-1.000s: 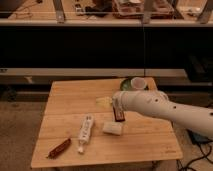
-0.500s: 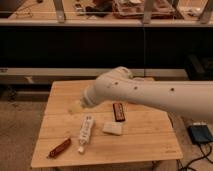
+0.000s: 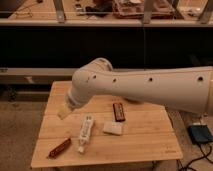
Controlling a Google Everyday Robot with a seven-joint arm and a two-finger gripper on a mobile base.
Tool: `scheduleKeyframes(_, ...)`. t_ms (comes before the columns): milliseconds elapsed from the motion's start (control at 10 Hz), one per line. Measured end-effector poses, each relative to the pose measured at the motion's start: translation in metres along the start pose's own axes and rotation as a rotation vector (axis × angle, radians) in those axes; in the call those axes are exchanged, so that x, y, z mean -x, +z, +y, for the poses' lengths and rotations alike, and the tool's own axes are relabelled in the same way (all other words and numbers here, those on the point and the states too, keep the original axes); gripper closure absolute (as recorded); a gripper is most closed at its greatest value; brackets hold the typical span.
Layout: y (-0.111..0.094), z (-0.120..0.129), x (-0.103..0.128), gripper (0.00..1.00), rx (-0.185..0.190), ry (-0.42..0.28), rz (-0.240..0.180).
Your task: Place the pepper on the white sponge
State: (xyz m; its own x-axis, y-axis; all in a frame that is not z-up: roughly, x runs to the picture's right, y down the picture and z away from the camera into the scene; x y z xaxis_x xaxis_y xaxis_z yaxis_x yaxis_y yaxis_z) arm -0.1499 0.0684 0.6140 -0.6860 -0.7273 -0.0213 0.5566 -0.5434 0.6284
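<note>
**Me:** My fingers (image 3: 64,113) are the pale tip at the end of my white arm (image 3: 150,87). They hang well above the left side of the tabletop (image 3: 150,145), near its left edge. I cannot tell whether they are parted or closed.

**Other:** And the pepper?

**Me:** The pepper (image 3: 60,148) lies flat and slanted at the front left corner, apart from my fingers. The white sponge (image 3: 113,128) lies flat near the middle, toward the front, well apart from the pepper. A white tube (image 3: 85,133) lies between the two, running front to back. A dark reddish-brown bar (image 3: 118,111) sits just behind the sponge.

**Other:** What of the surface and the room?

**Me:** The tabletop is pale wooden planks running left to right, over a speckled floor (image 3: 20,135). Behind it stands a long dark counter (image 3: 125,50) with a light rail and posts along the top. The things up there are too blurred to name. A bluish box (image 3: 201,134) with cables sits on the floor at the right.
</note>
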Motion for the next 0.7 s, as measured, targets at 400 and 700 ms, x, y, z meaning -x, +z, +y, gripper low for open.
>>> scheduleKeyframes(400, 0.04, 0.009, 0.024, 0.31, 0.029, 0.151, -0.095)
scheduleKeyframes(700, 0.1, -0.002, 0.019, 0.31, 0.068, 0.24, -0.123)
